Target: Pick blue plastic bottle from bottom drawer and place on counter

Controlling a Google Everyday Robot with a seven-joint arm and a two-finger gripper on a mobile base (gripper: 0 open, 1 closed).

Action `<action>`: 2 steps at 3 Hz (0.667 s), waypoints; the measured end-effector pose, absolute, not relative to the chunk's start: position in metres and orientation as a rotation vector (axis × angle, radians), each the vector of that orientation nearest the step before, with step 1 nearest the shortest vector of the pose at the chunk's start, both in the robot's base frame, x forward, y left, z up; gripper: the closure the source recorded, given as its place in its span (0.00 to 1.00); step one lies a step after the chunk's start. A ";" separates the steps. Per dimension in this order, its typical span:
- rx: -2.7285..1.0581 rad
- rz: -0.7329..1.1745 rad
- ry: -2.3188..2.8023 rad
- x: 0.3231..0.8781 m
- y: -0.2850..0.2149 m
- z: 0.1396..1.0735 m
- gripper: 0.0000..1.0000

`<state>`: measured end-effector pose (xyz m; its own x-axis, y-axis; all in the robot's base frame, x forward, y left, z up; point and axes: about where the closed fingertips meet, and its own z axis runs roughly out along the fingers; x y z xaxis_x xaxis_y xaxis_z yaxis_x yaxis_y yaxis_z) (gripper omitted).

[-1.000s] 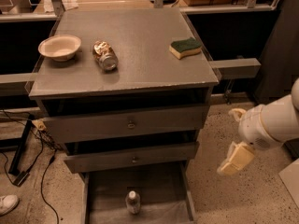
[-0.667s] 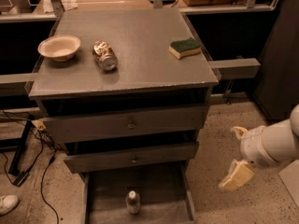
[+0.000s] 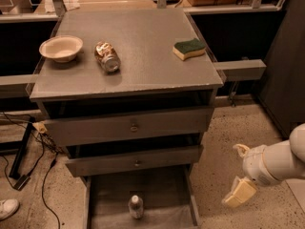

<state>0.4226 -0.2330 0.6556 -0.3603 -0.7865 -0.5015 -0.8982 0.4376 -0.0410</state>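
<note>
We start with the cabinet (image 3: pixel 143 123), seen from above and filling the middle of the view. Its flat grey top, the bench (image 3: pixel 147 78), is where the bottle must end up, and the broad bare strip along its front edge looks to us like room enough for it.

The two upper drawers (image 3: pixel 95 163) are shut. The bottom drawer (image 3: pixel 107 199) is pulled out toward us, which is why its plain floor lies exposed and can be reached from above.

The white arm (image 3: pixel 281 159) comes in from the right, low over the speckled floor (image 3: pixel 228 132). The gripper (image 3: pixel 239 193) hangs beside the cabinet's right flank, at about the height of the open drawer and outside its side rail. We judge this an approach pose, not a grasp. The gripper is open, and it carries nothing.

On the bench a pale bowl (image 3: pixel 61 48) sits at the left, a green-topped sponge (image 3: pixel 189 48) at the right, and a crushed can (image 3: pixel 107 57) lies on its side just beside the bowl. All three sit toward the back half.

The blue plastic bottle (image 3: pixel 136 206) stands upright with its white cap up, near the middle of the drawer floor. It is well apart from the gripper, so the pick is not yet begun.
</note>
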 end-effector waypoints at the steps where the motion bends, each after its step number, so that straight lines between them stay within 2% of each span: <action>1: -1.409 0.416 2.228 0.422 -0.230 0.631 0.00; 2: -1.419 0.505 2.189 0.431 -0.221 0.588 0.00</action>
